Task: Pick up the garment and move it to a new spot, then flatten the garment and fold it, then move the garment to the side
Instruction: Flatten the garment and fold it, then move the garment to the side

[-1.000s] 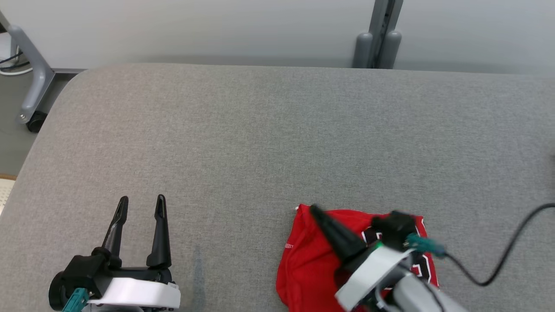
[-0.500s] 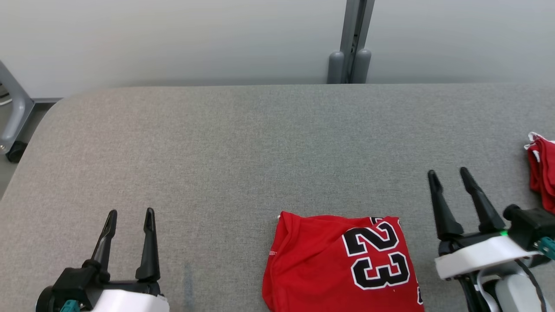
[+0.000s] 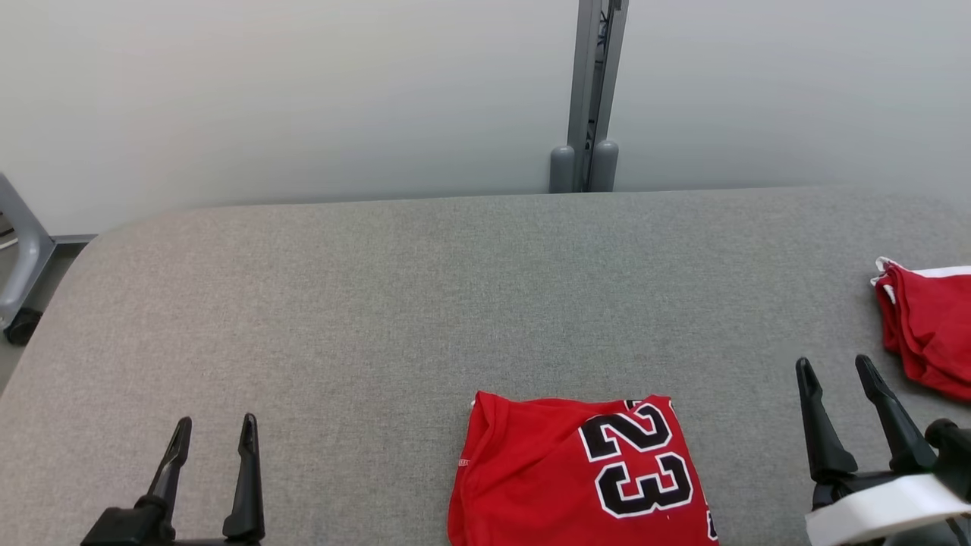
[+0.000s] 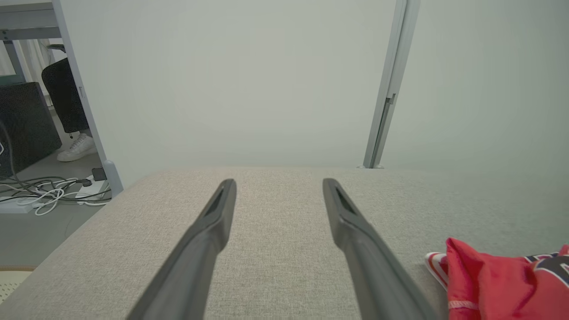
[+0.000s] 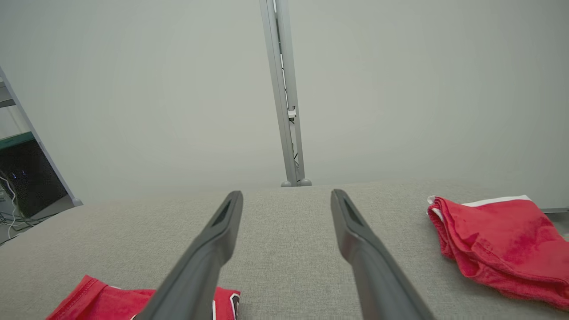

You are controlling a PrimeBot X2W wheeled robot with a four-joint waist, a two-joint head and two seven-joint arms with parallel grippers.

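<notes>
Red jersey [image 3: 531,485] lies folded at the near edge of the grey padded table [image 3: 379,303], between the grippers. Left gripper [image 3: 215,419] and right gripper [image 3: 834,362]: fingers spread, nothing held, both clear of the cloth.

Judged step: shift it aside. Pinch all layers at one edge and keep it low so the fold holds. Avoid the second red garment [image 3: 925,341], far right.

Legible: "23" [image 3: 637,470], black, white outline. Hem tag [image 3: 463,461] unreadable.

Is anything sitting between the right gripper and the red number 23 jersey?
Nothing visible does. Bare grey surface separates the right gripper, jaws open, from the red jersey. The other red garment lies on the gripper's opposite side.
</notes>
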